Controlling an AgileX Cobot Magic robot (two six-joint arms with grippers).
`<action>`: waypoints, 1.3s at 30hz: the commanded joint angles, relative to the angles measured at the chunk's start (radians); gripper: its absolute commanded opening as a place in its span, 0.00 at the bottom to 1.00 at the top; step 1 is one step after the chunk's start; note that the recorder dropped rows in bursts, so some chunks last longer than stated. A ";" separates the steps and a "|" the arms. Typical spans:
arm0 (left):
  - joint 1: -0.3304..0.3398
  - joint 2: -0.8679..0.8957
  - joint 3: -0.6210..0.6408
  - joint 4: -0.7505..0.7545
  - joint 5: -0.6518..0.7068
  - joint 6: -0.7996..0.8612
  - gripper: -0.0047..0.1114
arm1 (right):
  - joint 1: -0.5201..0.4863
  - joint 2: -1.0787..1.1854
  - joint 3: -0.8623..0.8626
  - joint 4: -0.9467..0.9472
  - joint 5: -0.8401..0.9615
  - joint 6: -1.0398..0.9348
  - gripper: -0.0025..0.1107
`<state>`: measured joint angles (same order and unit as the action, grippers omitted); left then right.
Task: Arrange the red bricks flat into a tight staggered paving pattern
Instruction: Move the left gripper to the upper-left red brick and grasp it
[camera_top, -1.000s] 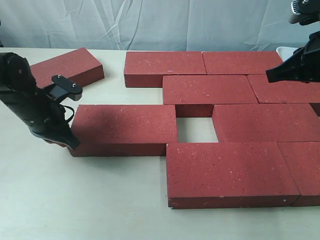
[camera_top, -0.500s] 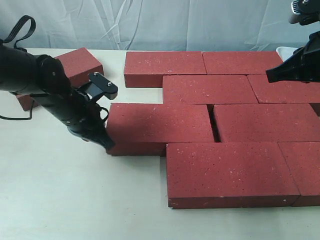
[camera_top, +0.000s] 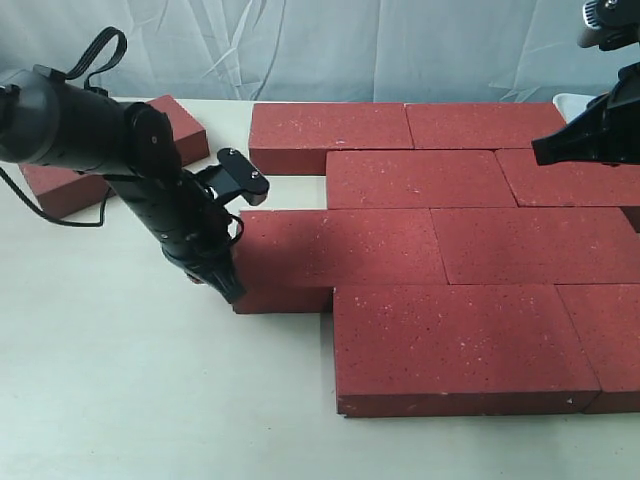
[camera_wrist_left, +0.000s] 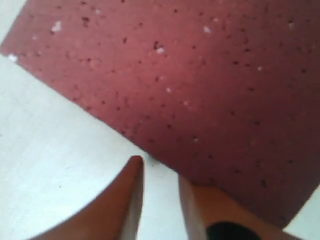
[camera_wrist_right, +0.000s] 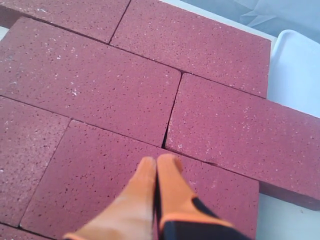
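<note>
Several red bricks lie flat in staggered rows in the exterior view. The third-row left brick (camera_top: 340, 250) now butts against its right neighbour (camera_top: 535, 245). My left gripper (camera_top: 226, 287) is low at that brick's left end. In the left wrist view it (camera_wrist_left: 160, 169) stands slightly open with only table between its fingers, and one finger (camera_wrist_left: 192, 200) touches the brick (camera_wrist_left: 200, 75). My right gripper (camera_top: 540, 150) hovers over the back right bricks. The right wrist view shows it (camera_wrist_right: 157, 161) shut and empty above a brick (camera_wrist_right: 100, 180).
One loose red brick (camera_top: 182, 125) lies apart at the back left, partly behind my left arm. A white tray (camera_wrist_right: 300, 65) sits beyond the right end of the paving. Pale table (camera_top: 150, 400) stretches along the front and left. A grey cloth hangs behind.
My left gripper has moved right, pushing the third-row brick until the square gap beside its neighbour closed. The right arm has not moved.
</note>
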<state>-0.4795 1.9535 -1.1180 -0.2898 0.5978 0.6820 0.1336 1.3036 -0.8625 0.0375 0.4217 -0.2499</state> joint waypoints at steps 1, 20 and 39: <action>-0.016 0.041 -0.007 -0.016 0.069 -0.106 0.57 | -0.004 -0.007 0.002 -0.002 -0.013 0.000 0.02; 0.191 -0.197 -0.014 0.585 0.108 -0.418 0.15 | -0.004 -0.007 0.002 0.000 -0.014 0.000 0.02; 0.348 -0.024 -0.261 0.282 0.050 -0.128 0.59 | -0.004 -0.007 0.002 0.000 -0.013 0.000 0.02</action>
<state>-0.1302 1.8946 -1.3738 0.0374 0.6901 0.5247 0.1336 1.3036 -0.8625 0.0375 0.4217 -0.2499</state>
